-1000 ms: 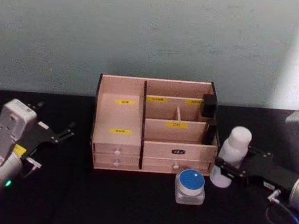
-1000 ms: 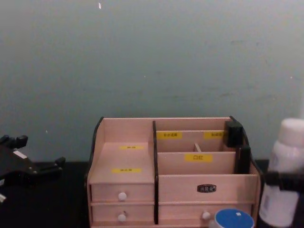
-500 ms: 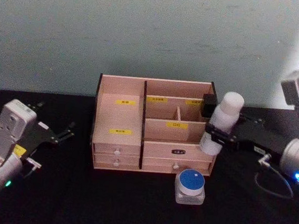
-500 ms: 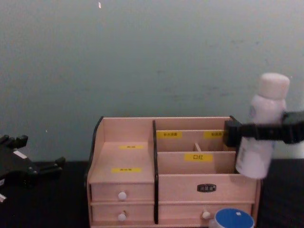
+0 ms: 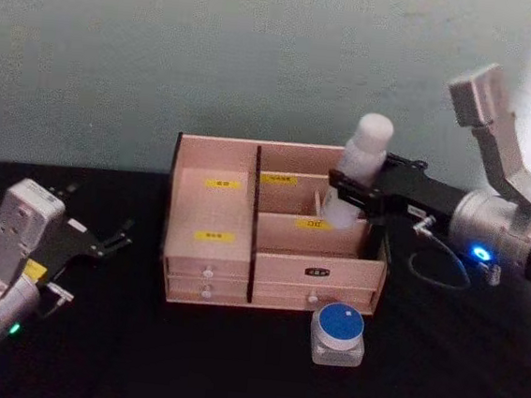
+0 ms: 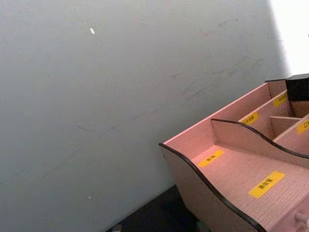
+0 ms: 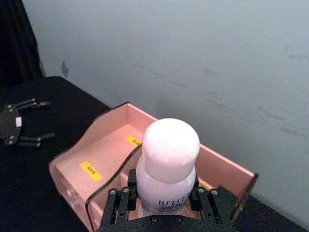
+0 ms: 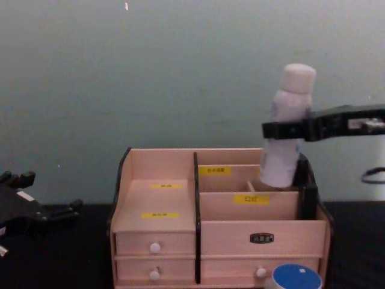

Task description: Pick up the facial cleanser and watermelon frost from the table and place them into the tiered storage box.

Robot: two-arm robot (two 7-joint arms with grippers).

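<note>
The facial cleanser (image 8: pixel 289 123) is clamped around its middle by the fingers of the right gripper (image 5: pixel 349 192), which is reached in from the robot's right over the tiered storage box (image 5: pixel 209 250). The bottle is held slightly tilted, its cap leaned toward the robot's right, with its base still in the air above the right compartments. The watermelon frost (image 5: pixel 338 329) is seen on the black table (image 5: pixel 230 374), upright with its blue lid on, just in front of the box's lower right drawer. The left gripper (image 5: pixel 100 215) is parked low over the table, well apart from the box on the robot's left, and its fingers are spread apart with nothing between them
</note>
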